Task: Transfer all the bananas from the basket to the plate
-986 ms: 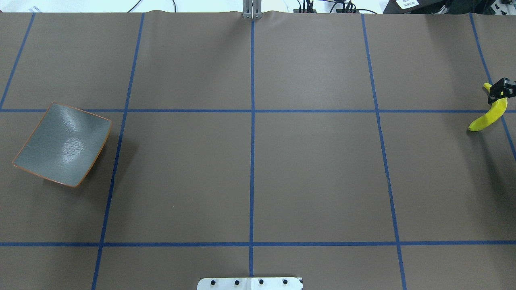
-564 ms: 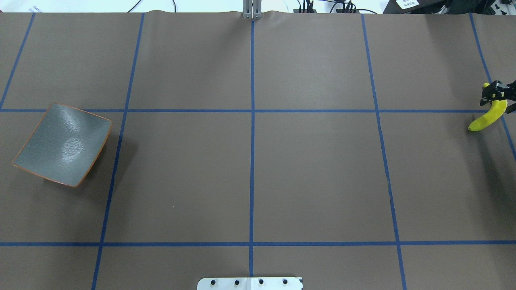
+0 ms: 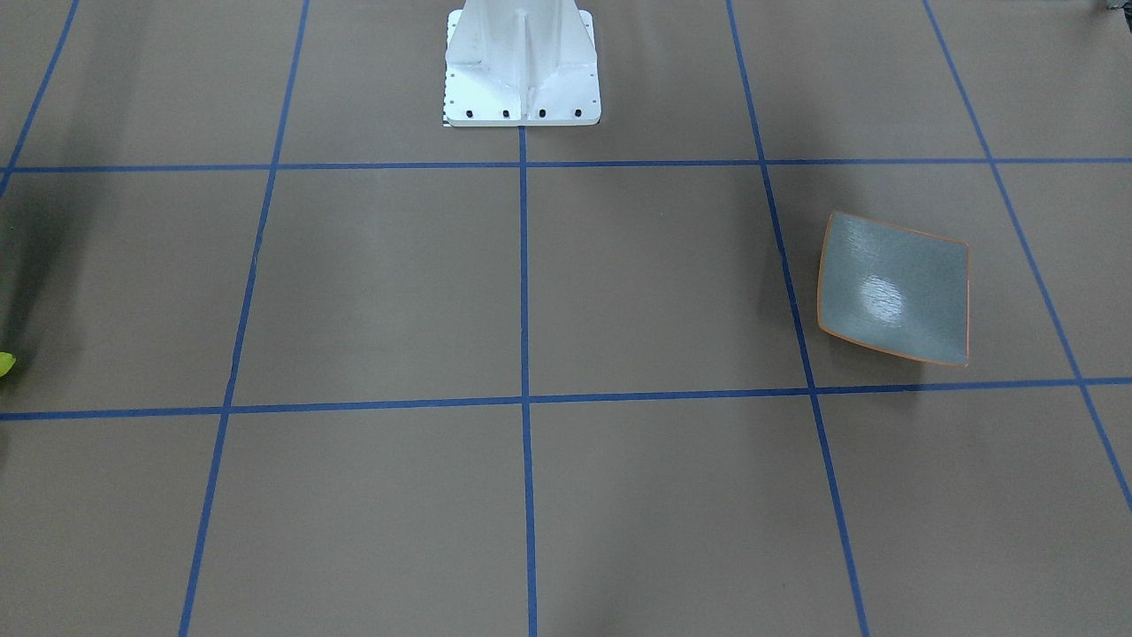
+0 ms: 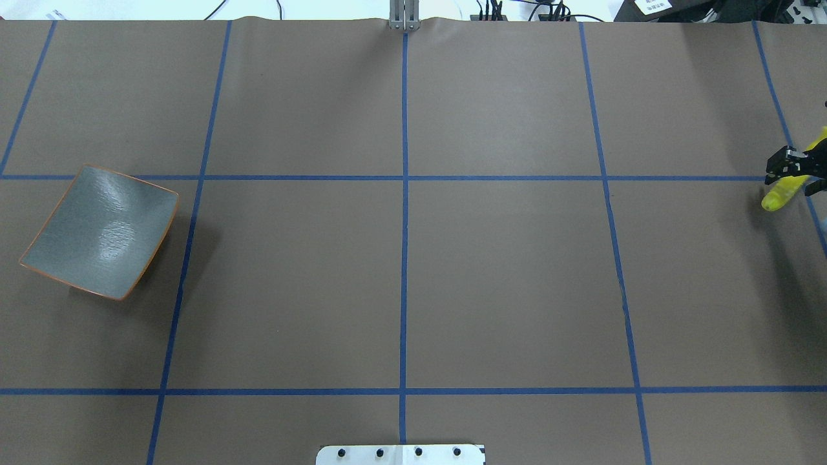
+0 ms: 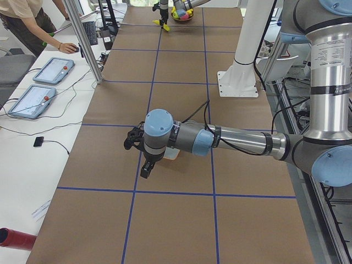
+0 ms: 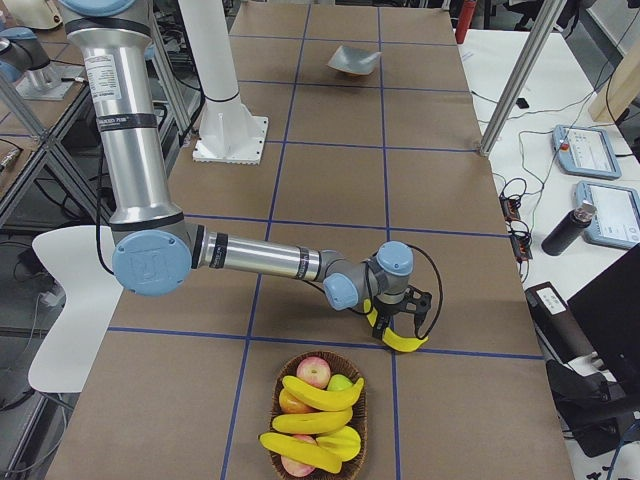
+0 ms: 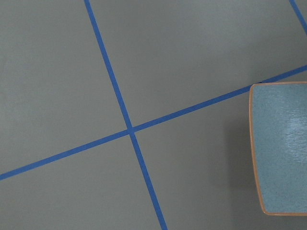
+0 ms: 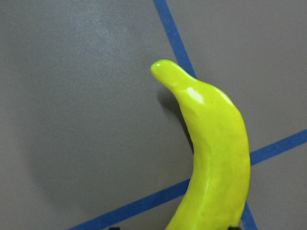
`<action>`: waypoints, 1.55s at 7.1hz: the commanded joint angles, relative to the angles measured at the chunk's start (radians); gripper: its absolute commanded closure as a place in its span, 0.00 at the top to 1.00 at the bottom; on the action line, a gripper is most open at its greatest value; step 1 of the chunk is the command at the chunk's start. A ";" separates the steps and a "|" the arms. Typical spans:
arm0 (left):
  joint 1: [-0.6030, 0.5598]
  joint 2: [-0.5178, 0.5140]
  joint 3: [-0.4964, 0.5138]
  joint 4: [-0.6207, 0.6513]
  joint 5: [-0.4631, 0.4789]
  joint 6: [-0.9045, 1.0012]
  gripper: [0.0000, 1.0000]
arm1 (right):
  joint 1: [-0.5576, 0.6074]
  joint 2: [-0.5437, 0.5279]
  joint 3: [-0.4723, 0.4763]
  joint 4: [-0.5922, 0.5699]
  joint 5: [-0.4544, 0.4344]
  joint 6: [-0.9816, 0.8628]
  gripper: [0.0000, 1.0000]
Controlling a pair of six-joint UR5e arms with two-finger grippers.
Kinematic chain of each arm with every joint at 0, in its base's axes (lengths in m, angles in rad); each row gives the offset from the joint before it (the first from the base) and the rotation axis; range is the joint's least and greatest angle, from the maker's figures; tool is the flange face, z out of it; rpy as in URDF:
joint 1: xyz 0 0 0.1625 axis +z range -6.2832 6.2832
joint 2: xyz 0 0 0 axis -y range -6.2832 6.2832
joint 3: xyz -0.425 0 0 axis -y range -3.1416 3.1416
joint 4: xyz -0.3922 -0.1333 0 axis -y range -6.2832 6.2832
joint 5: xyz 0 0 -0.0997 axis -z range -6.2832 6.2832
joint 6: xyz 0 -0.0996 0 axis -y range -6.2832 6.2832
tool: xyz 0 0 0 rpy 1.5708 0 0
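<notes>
The right end effector (image 6: pixel 400 325) is closing around 1 banana (image 8: pixel 216 158), lying just outside the basket (image 6: pixel 274 410), where 3 more bananas (image 6: pixel 320 395) lie on other fruit. The plate (image 4: pixel 97 232) sits empty at the surface's far end, near the left end effector (image 5: pixel 140 159), which is open. The banana looks light, stiff and glossy, so probably slippery. Gripping across the thick middle of its curve should stop it swinging.

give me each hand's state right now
Left hand: open, empty.
Right hand: closing around a banana.
</notes>
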 commanded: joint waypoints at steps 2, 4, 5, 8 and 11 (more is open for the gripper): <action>0.000 -0.001 0.000 0.000 0.000 0.000 1.00 | 0.000 -0.012 0.018 0.000 -0.006 -0.006 0.74; 0.000 -0.001 -0.002 0.000 0.000 0.000 1.00 | -0.013 -0.012 0.015 -0.002 -0.012 -0.003 0.73; 0.000 -0.001 0.000 0.000 0.000 0.000 1.00 | -0.028 -0.012 0.012 -0.002 -0.035 -0.001 0.68; 0.000 -0.001 0.000 0.000 0.000 -0.002 1.00 | -0.025 -0.021 0.058 -0.003 -0.032 0.007 0.00; 0.001 -0.028 -0.024 -0.023 0.000 -0.002 1.00 | -0.014 0.006 0.193 0.001 -0.064 -0.006 0.00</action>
